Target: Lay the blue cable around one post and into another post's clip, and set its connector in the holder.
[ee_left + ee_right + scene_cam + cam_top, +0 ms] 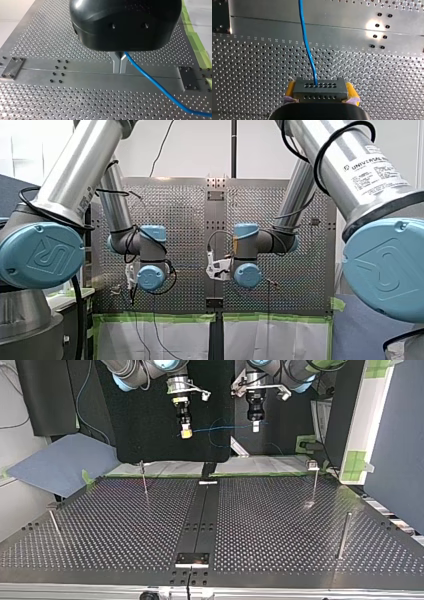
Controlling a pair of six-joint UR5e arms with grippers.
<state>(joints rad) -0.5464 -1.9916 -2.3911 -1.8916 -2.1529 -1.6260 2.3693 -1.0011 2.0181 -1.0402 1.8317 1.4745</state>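
Yellow pads (351, 90) at the top view's left, on my right gripper (186, 433), pinching the grey connector (320, 89); from there, blue cable (225, 428) strung level rightward to my left gripper (255, 426), metal fingers (116, 65) pressed together on it. All held high, well apart from the table (280, 525) below. Likely next: lower that sideways span against a post (315, 485), my left gripper the nearer to it.
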